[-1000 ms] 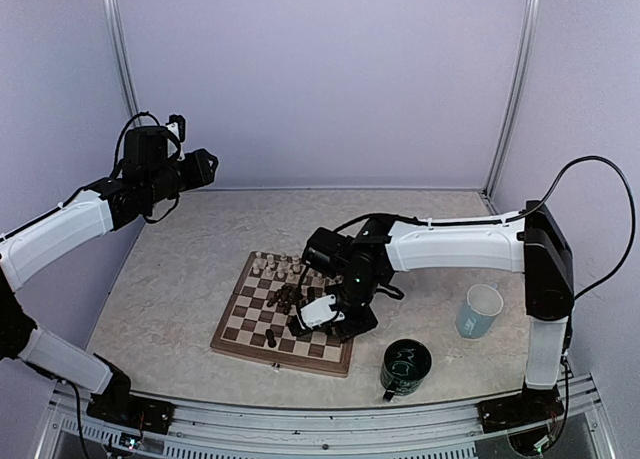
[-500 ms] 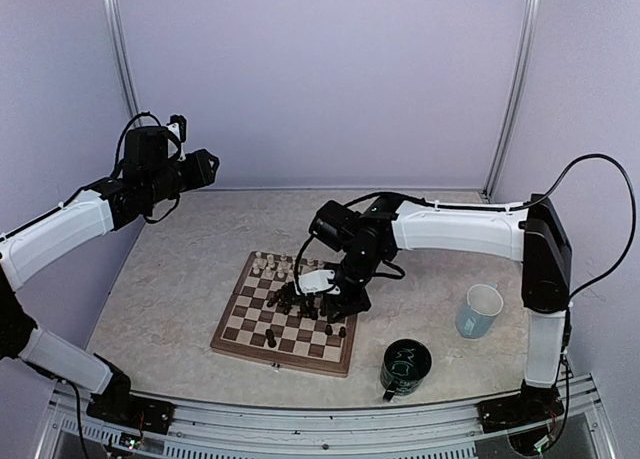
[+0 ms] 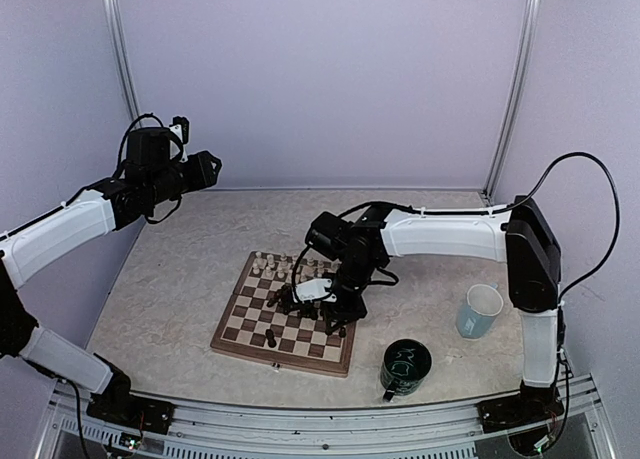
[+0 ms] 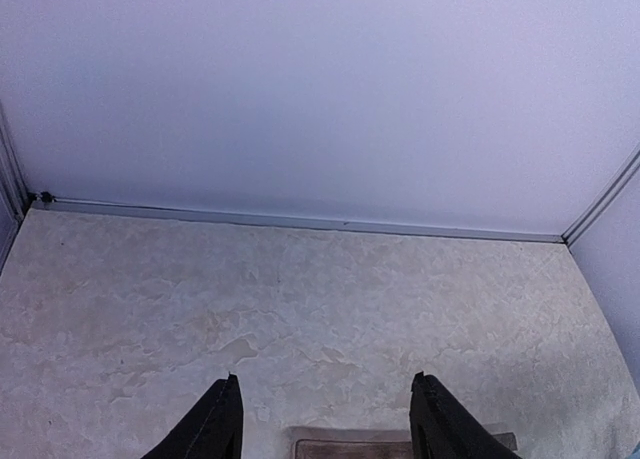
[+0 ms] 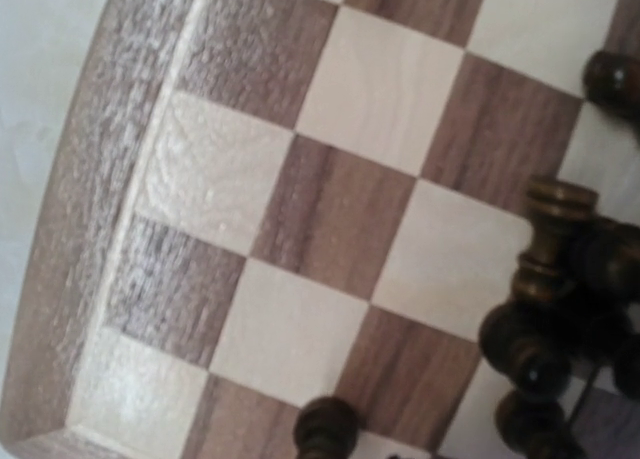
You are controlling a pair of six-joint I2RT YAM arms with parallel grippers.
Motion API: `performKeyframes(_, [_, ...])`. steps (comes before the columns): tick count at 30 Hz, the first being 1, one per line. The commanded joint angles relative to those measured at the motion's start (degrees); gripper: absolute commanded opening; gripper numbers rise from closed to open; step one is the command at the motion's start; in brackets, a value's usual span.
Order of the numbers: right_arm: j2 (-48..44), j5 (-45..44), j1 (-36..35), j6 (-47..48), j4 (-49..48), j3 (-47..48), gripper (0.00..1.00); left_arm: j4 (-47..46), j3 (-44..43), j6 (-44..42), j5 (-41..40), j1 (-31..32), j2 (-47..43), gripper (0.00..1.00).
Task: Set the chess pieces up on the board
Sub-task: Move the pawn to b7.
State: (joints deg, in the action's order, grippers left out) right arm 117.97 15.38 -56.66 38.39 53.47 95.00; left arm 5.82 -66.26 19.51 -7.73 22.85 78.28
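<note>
The left gripper (image 4: 325, 419) was seen at the bottom edge, its two black fingertips (image 4: 215, 424) held well apart. Beyond them a pale, marbled tabletop (image 4: 300, 299) was spread out as far as a lavender back wall (image 4: 320, 89), along whose foot a thin metal strip (image 4: 300, 221) was run. A brown wooden sliver of the board (image 4: 350, 449) was caught at the lower edge, partly covered by the right-hand fingertip.

The worktop (image 3: 190, 269) is a pale beige surface with a marbled pattern. The board (image 3: 245, 324) lies flat on it near the middle. A dark green mug (image 3: 405, 366) stands just off the board's near right corner, and a pale mug (image 3: 481, 310) stands farther right, apart from both.
</note>
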Motion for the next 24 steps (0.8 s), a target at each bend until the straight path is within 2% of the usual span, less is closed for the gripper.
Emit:
performKeyframes(1, [1.43,0.97,-0.35,-0.56,-0.09,0.54,0.28,-0.31,-1.2,0.36,0.72,-0.3,0.68,0.57])
performKeyframes(4, [1.88,1.06,-0.38,-0.54,-0.24,0.49,0.25,-0.38,-1.19,0.36,0.83,-0.31,0.81,0.57])
performKeyframes(14, [1.84,2.11,-1.66,-0.11,0.03,0.62,0.03,-0.38,-1.18,0.36,1.0,-0.34,0.88,0.57])
performKeyframes(24, [1.57,0.74,-3.19,-0.16,-0.35,1.37,0.01,-0.38,-1.24,0.53,1.48,-0.33,1.0,0.58])
